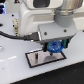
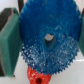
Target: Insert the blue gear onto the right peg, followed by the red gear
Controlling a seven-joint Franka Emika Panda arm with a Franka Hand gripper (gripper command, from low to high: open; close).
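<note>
While the arm fills the upper half of the exterior view, the gripper hangs just above the white black-edged plate, with bare table open toward six and nine o'clock. Its jaws are clamped on the blue gear, a bright-blue toothed disc with a pale centre hole. In the wrist view the blue gear fills the middle, and the red gear peeks out at six o'clock.

Bright blue gear, red gear (white, black-edged plate)
</note>
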